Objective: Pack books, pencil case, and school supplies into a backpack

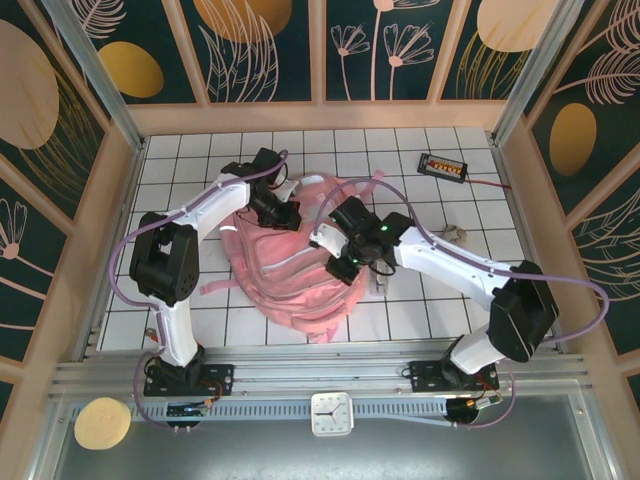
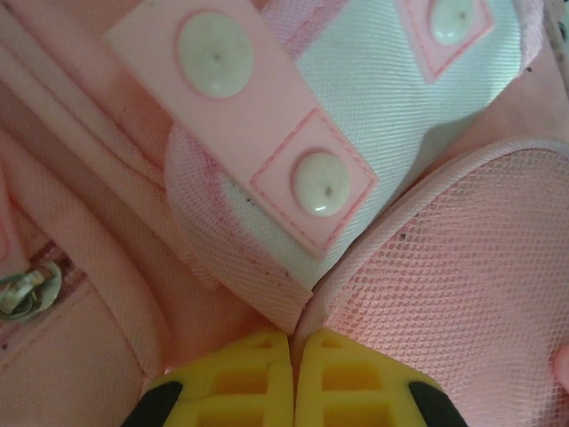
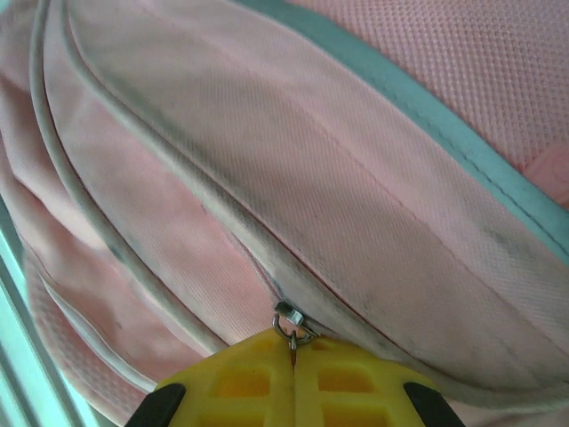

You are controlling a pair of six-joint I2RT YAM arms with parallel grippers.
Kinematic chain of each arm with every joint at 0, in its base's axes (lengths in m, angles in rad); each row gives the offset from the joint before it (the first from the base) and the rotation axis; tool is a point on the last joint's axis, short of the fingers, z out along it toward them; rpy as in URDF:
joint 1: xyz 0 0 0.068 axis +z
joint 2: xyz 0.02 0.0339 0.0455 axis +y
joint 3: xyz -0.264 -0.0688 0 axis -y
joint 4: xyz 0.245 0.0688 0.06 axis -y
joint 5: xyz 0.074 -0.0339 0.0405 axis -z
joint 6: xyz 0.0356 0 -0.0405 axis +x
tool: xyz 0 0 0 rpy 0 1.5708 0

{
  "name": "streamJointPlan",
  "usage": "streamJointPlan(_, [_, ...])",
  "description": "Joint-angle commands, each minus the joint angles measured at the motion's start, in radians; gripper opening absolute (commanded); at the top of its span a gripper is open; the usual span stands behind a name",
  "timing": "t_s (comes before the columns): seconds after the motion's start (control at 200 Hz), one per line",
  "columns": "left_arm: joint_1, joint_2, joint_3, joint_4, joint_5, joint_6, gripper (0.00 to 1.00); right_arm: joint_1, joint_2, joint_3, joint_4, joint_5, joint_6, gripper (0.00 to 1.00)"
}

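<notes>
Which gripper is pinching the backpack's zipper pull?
The right gripper: it is shut on the metal zipper pull of the backpack. The left gripper is shut on pink mesh padding instead.

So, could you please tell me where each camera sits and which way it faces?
Top external: above and behind the arms, looking down at the table; both arms reach over the pink backpack.
Left wrist: on the left arm, close on backpack mesh; left claw shut on a fabric fold.
Right wrist: on the right arm, facing a zip seam; right claw shut on the zipper pull.
Shared: all show the backpack.
</notes>
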Motion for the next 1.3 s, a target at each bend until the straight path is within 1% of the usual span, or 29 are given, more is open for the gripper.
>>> streamJointPlan(0.0, [-0.026,-0.057,-0.039,0.209,0.079,-0.158,0.0,0.082,0.067,0.064,0.154,-0.106,0.201,0.0])
streamJointPlan(0.17, [-0.027,-0.084,-0.049,0.251,0.118,-0.203,0.0,0.145,0.171,0.109,0.125,0.02,0.266,0.0])
streamJointPlan(0.33, [-0.028,-0.107,-0.069,0.249,0.135,-0.209,0.0,0.145,0.221,0.134,0.145,0.14,0.329,0.0])
streamJointPlan(0.415, [-0.028,-0.119,-0.085,0.258,0.14,-0.215,0.0,0.139,0.241,0.152,0.177,0.157,0.367,0.0])
streamJointPlan(0.485, [-0.028,-0.12,-0.084,0.247,0.144,-0.203,0.0,0.137,0.244,0.16,0.216,0.133,0.397,0.0])
streamJointPlan(0.49, [-0.028,-0.12,-0.084,0.245,0.143,-0.202,0.0,0.137,0.244,0.16,0.218,0.131,0.4,0.01])
streamJointPlan(0.55, [-0.028,-0.122,-0.08,0.226,0.111,-0.185,0.0,0.137,0.242,0.167,0.242,0.107,0.438,0.23])
streamJointPlan(0.62, [-0.028,-0.14,-0.091,0.22,0.063,-0.167,0.0,0.132,0.223,0.146,0.276,0.031,0.486,0.47])
streamJointPlan(0.645, [-0.028,-0.143,-0.091,0.212,0.046,-0.158,0.0,0.128,0.213,0.139,0.279,0.008,0.508,0.52])
streamJointPlan(0.68, [-0.028,-0.149,-0.091,0.203,0.02,-0.147,0.0,0.118,0.198,0.127,0.278,-0.004,0.545,0.53])
streamJointPlan(0.736, [-0.028,-0.165,-0.094,0.196,-0.008,-0.127,0.08,0.096,0.165,0.106,0.265,-0.033,0.597,0.55])
streamJointPlan(0.756, [-0.028,-0.177,-0.096,0.195,-0.024,-0.124,0.16,0.086,0.15,0.099,0.256,-0.04,0.614,0.55])
streamJointPlan(0.781, [-0.027,-0.192,-0.096,0.194,-0.045,-0.123,0.22,0.076,0.13,0.093,0.243,-0.038,0.636,0.55])
streamJointPlan(0.811, [-0.026,-0.209,-0.093,0.194,-0.073,-0.123,0.34,0.066,0.101,0.082,0.232,-0.03,0.663,0.56])
streamJointPlan(0.846, [-0.026,-0.217,-0.089,0.192,-0.106,-0.123,0.53,0.055,0.063,0.065,0.231,-0.029,0.692,0.56])
streamJointPlan(0.861, [-0.026,-0.251,-0.086,0.192,-0.124,-0.125,0.65,0.051,0.046,0.054,0.234,-0.029,0.706,0.56])
streamJointPlan(0.901, [-0.026,-0.282,-0.081,0.19,-0.175,-0.131,0.95,0.039,-0.002,0.023,0.249,-0.027,0.751,0.58])
streamJointPlan(0.911, [-0.026,-0.29,-0.081,0.189,-0.187,-0.133,0.98,0.036,-0.013,0.015,0.254,-0.026,0.764,0.58])
streamJointPlan(0.946, [-0.026,-0.315,-0.081,0.189,-0.223,-0.14,0.99,0.023,-0.05,-0.013,0.27,-0.026,0.812,0.6])
streamJointPlan(1.021, [-0.025,-0.369,-0.078,0.176,-0.301,-0.169,0.99,-0.019,-0.101,-0.069,0.289,-0.042,0.931,0.6])
streamJointPlan(1.071, [-0.025,-0.411,-0.092,0.179,-0.327,-0.201,0.99,-0.053,-0.109,-0.096,0.296,-0.066,1.006,0.59])
streamJointPlan(1.126, [-0.026,-0.462,-0.121,0.176,-0.348,-0.268,0.99,-0.076,-0.108,-0.126,0.323,-0.096,1.066,0.59])
streamJointPlan(1.191, [-0.025,-0.525,-0.179,0.175,-0.332,-0.359,0.99,-0.088,-0.097,-0.15,0.369,-0.115,1.127,0.58])
streamJointPlan(1.291, [-0.032,-0.662,-0.359,0.242,-0.237,-0.476,0.99,-0.091,-0.064,-0.169,0.421,-0.146,1.206,0.58])
